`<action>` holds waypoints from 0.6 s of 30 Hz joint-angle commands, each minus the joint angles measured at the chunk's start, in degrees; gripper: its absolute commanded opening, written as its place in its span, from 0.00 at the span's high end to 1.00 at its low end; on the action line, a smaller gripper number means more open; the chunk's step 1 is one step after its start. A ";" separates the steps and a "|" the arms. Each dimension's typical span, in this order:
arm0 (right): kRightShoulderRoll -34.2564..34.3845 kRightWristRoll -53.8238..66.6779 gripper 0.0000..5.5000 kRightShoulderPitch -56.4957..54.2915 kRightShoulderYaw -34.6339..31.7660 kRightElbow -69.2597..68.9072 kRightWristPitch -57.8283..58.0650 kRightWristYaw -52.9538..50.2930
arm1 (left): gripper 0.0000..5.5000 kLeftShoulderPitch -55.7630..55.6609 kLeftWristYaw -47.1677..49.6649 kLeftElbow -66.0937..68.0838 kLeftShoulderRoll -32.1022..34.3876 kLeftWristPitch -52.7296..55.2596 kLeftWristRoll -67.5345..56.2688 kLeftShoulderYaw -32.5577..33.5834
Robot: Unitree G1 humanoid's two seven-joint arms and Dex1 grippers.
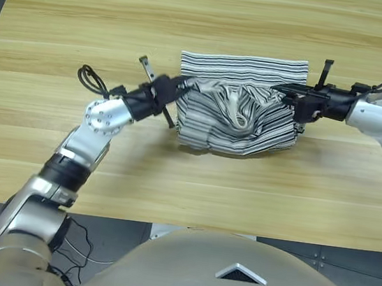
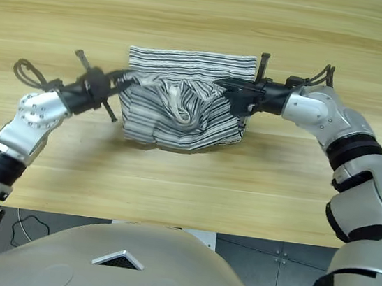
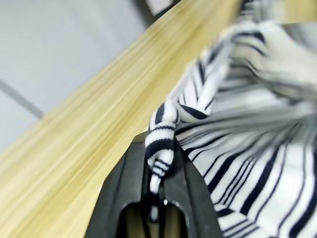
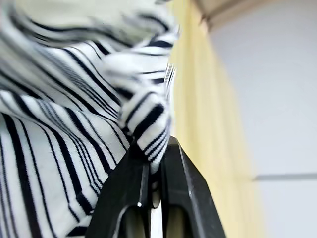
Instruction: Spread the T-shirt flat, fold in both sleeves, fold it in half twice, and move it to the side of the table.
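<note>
- Gripping the T-shirt [image 1: 237,114] at both upper corners: left gripper [image 1: 183,83] pinched narrow on cloth at its left, right gripper [image 1: 284,90] likewise at its right.
- Lying bunched, table [image 1: 88,16] wood showing on every side of the T-shirt.
- Probably folding in half: carry both corners to the back edge, level and together; lower only once the sagging middle pulls smooth.
- From the wrist views, confirm striped cloth nipped between each pair of fingers; from the head views, read the crumpled centre and the flat far layer.

Striped black-and-white T-shirt [image 1: 238,107] sits mid-worktop [image 1: 88,16], partly folded. Its near layer is bunched and rumpled. Back edge lies flat.
</note>
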 commanded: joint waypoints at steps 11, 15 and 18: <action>10.67 -6.80 0.98 -4.18 -20.91 6.01 21.82 1.12 | 0.98 -13.74 0.69 23.74 -14.09 -4.01 8.35 6.67; 11.58 -10.26 0.98 -4.22 -22.74 7.25 22.50 1.06 | 0.98 -13.28 0.05 25.27 -14.89 -5.08 9.75 7.51; 12.01 -12.76 0.98 -3.03 -23.41 7.58 23.94 1.19 | 0.98 -12.48 -1.47 25.13 -14.90 -5.18 10.39 7.50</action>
